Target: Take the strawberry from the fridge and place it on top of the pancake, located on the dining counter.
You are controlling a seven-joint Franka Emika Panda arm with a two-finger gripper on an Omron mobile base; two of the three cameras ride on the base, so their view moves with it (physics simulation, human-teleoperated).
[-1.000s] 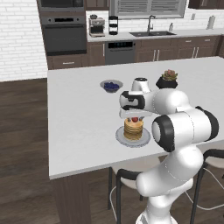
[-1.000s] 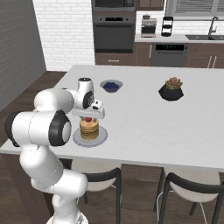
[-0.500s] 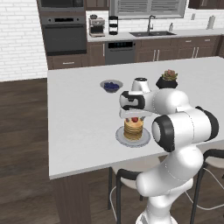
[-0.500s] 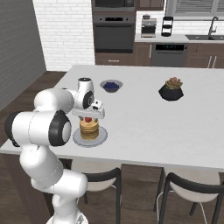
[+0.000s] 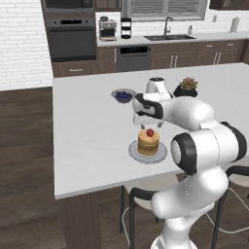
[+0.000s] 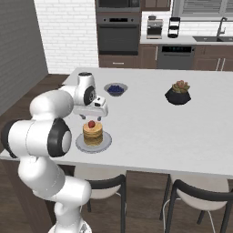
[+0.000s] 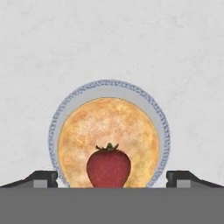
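Observation:
The red strawberry (image 7: 108,168) lies on top of the golden pancake (image 7: 109,131) stack, which sits on a grey plate (image 7: 162,127) on the white dining counter (image 5: 87,131). My gripper (image 7: 111,177) hovers straight above it, open, with a fingertip wide on each side of the fruit and touching nothing. From the base views the strawberry (image 5: 150,132) (image 6: 91,124) rests on the pancake (image 5: 148,142) (image 6: 93,133) just under the gripper (image 5: 147,124) (image 6: 93,117). The fridge is out of view.
A bowl of blueberries (image 5: 123,95) (image 6: 115,88) stands behind the plate, and a dark potted plant (image 5: 185,87) (image 6: 177,93) sits further right. Dark stools (image 6: 195,200) stand along the counter's near edge. Ovens and a sink counter line the back wall.
The jaws have spread wide and let go of the strawberry, which stays on the pancake. The arm has risen clear above the fruit.

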